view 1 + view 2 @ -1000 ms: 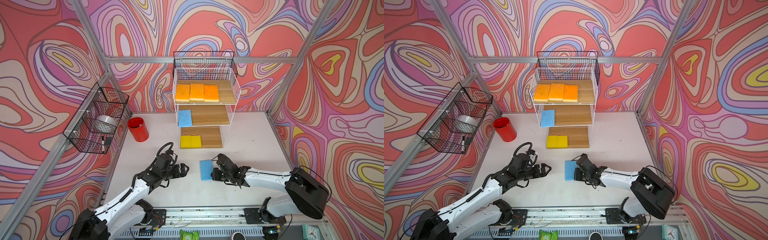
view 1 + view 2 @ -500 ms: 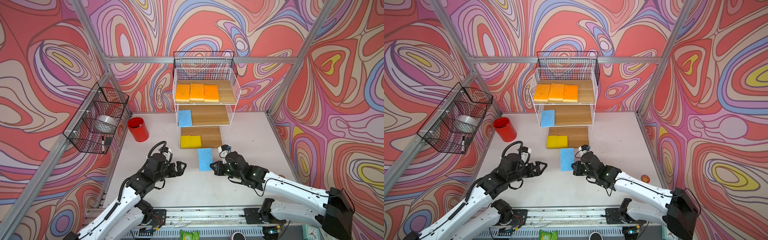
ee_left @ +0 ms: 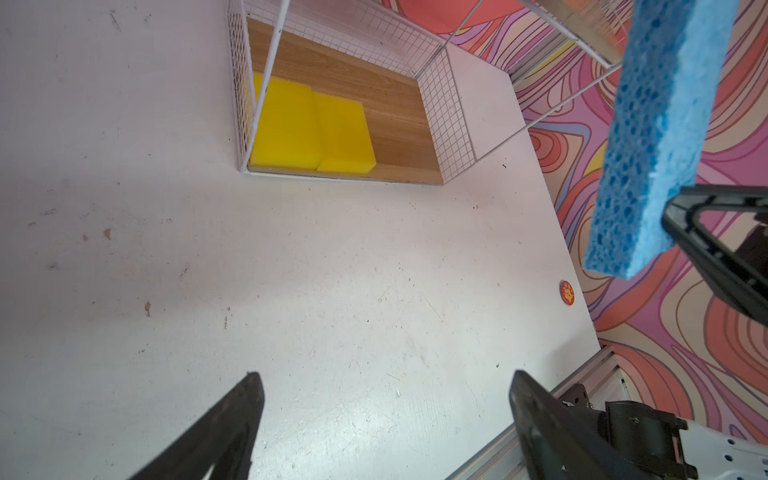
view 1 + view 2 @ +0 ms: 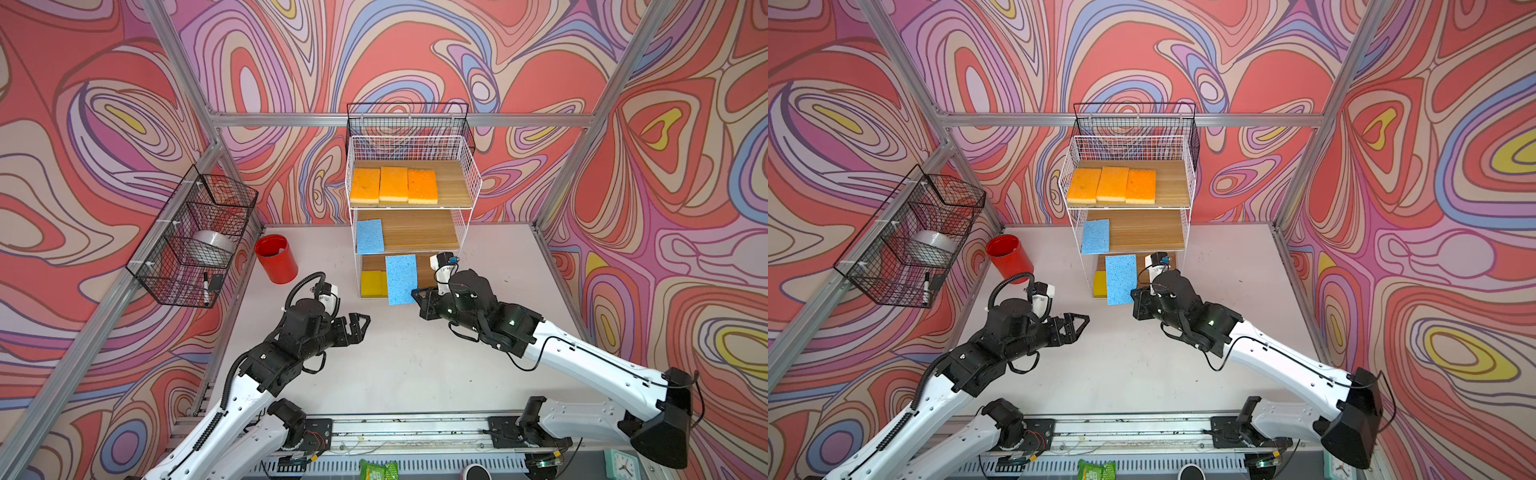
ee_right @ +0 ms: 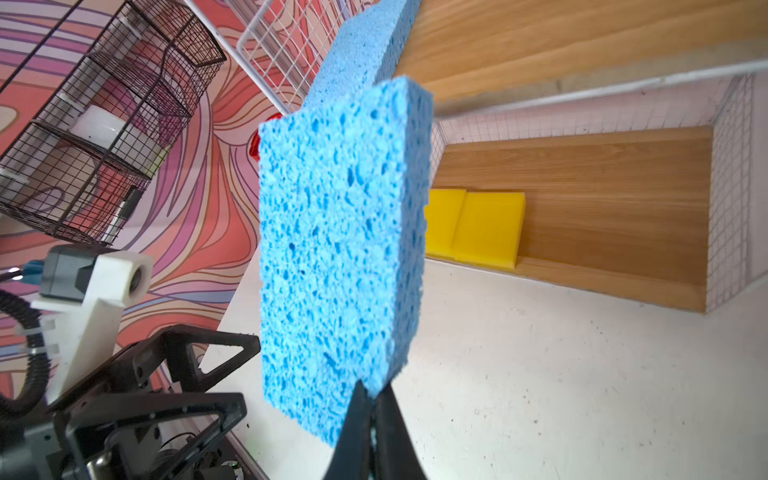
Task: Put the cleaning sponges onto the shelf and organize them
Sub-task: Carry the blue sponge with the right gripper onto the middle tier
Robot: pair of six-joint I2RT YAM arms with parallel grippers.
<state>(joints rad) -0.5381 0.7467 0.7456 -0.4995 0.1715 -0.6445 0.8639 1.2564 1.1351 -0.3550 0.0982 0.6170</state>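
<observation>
Blue sponge [image 4: 401, 279] hangs upright off the table [image 4: 415, 365], pinched at one lower corner by the right gripper [image 4: 417, 296], whose jaws are pressed together on it. Directly ahead of that gripper stands the shelf [image 4: 469, 183]. Two yellow sponges [image 4: 372, 283] lie on the bottom board just beyond the held sponge. Higher up, a second blue sponge [image 4: 369, 236] occupies the middle board, and three orange sponges [image 4: 393, 185] sit side by side on the top board. Left gripper [image 4: 358, 328] hovers over the table, jaws spread wide and empty, well apart from the right gripper.
</observation>
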